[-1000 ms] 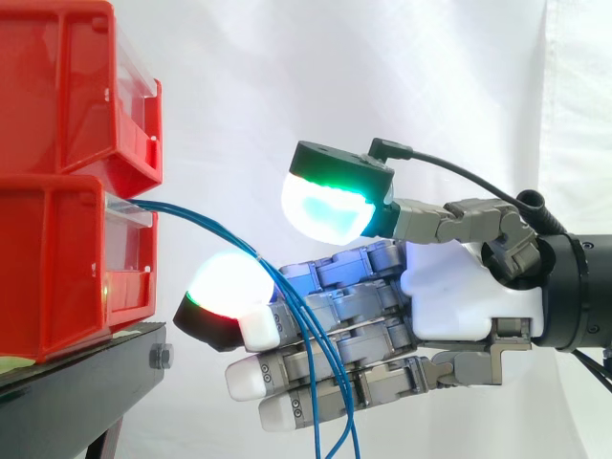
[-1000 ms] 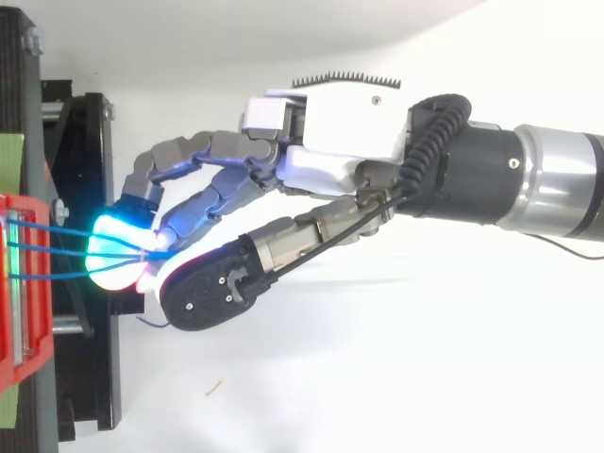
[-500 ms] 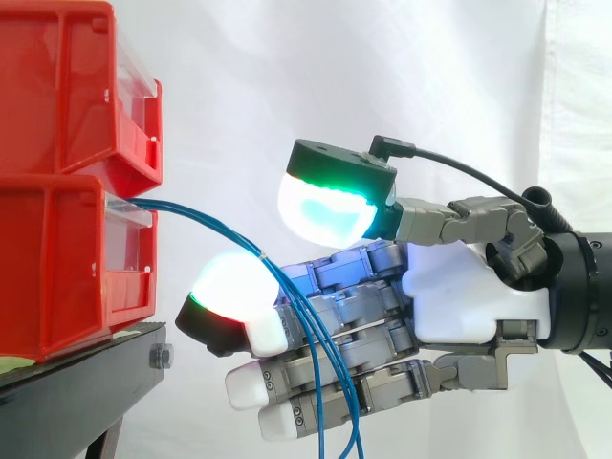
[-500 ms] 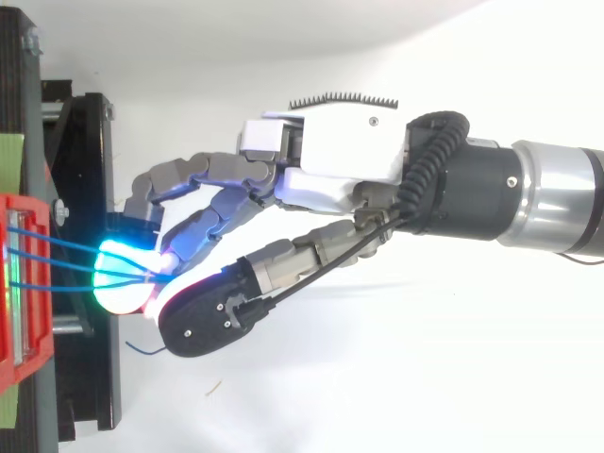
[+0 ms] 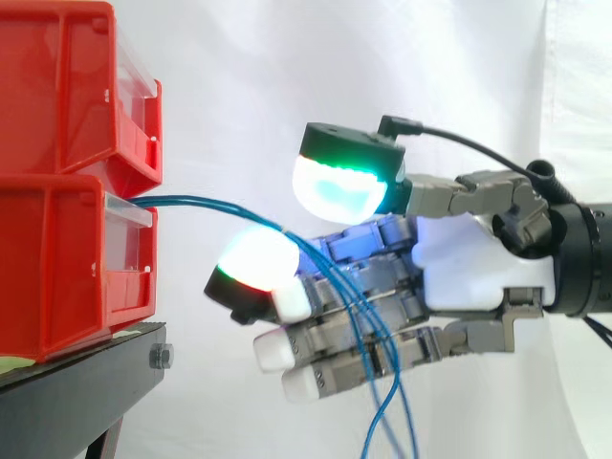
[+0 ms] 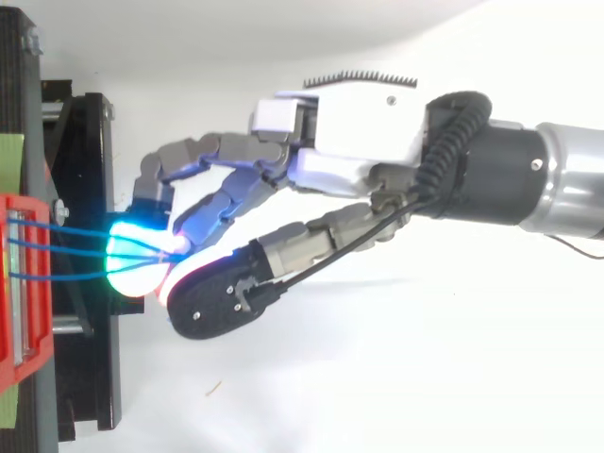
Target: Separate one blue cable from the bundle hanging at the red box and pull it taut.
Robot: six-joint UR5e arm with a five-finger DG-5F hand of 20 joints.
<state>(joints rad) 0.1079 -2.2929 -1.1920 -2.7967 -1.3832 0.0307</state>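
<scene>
Three thin blue cables (image 5: pixel 210 204) leave the front of the lower red bin (image 5: pixel 57 258) and run almost level to the right. They bend over a glowing white fingertip (image 5: pixel 253 268) of my hand (image 5: pixel 478 273), then drop across the straight fingers and hang below. The thumb pad (image 5: pixel 339 186) glows green and cyan above them, with a clear gap to the cables. From above, the cables (image 6: pixel 71 253) fan out from the bin (image 6: pixel 24 283) to the fingertips, and the hand (image 6: pixel 363 127) reaches in from the right. No cable stands apart from the others.
A second red bin (image 5: pixel 67 86) sits on top of the lower one. Both rest on a black stand (image 5: pixel 76 392) at the left, with a white curtain behind. There is open space below and above the hand.
The hand has moved right, away from the bins, and slightly up, carrying the cables on its fingertip. The cables now run flatter from the bin and hang further right.
</scene>
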